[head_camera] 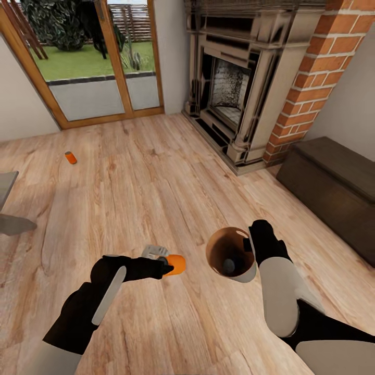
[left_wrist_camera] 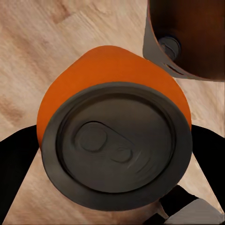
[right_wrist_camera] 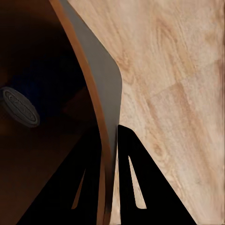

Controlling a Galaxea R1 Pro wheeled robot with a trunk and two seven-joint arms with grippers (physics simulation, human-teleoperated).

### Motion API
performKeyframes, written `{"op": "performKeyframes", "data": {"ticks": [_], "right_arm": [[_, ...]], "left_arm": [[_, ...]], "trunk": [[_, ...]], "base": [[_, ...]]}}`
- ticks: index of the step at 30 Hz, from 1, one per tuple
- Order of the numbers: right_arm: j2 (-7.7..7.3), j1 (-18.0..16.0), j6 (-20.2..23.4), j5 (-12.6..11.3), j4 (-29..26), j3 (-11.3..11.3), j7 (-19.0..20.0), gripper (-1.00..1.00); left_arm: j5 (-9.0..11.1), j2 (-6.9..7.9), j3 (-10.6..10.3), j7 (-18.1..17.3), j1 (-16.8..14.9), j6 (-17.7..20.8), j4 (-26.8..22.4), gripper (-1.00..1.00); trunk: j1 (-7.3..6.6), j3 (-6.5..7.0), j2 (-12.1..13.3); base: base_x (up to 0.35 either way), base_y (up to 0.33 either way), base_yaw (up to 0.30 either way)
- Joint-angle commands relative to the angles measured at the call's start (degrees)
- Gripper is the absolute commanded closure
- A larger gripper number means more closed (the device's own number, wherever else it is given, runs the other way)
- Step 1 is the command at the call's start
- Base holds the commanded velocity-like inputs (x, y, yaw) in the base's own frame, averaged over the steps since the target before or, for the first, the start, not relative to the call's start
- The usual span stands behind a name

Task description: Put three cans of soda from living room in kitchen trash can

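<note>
The left gripper (head_camera: 169, 266) grips 1 orange can (head_camera: 176, 264) just beside the bin (head_camera: 230, 254), which the right gripper (head_camera: 250, 245) pinches by its rim. A grey can end (head_camera: 228, 266), probably 1 can, lies inside. Another can (head_camera: 70, 157) lies on the floor (head_camera: 156, 177) near the glass doors (head_camera: 88, 57).

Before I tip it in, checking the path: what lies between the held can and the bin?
Nothing: in the head view only bare wood floor shows between the can and bin.

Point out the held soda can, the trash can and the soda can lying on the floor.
held soda can (head_camera: 177, 264), head view, orange side.
trash can (head_camera: 221, 244), head view, inner wall.
soda can on the floor (head_camera: 70, 157), head view, orange body.
</note>
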Motion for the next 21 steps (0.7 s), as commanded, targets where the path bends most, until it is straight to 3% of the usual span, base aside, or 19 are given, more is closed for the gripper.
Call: {"op": "performKeyframes", "data": {"ticks": [1,5,14,21], "right_arm": [[0.01,0.0,0.1,-1.2,0.0,0.3,0.2,1.00],[0.01,0.1,0.4,-2.7,0.0,1.3,0.2,1.00],[0.01,0.1,0.3,-3.2,0.4,1.5,0.1,1.00],[0.01,0.1,0.0,-3.4,0.8,1.7,-0.1,1.00]], "left_arm": [[-0.3,0.00,0.0,-0.4,0.2,0.3,-0.3,1.00],[-0.3,0.00,0.0,-2.7,1.1,1.3,-1.3,1.00],[-0.2,0.00,0.2,-4.8,1.3,1.9,-2.1,1.00],[3.2,-0.11,-0.2,-5.5,1.3,1.9,-3.5,1.00]], "trunk": [[-0.23,0.19,0.4],[-1.11,0.91,2.0],[-3.09,2.52,5.6],[-4.62,3.78,8.4]], "base": [[0.000,0.000,0.000],[0.000,0.000,0.000],[0.000,0.000,0.000],[0.000,0.000,0.000]]}}
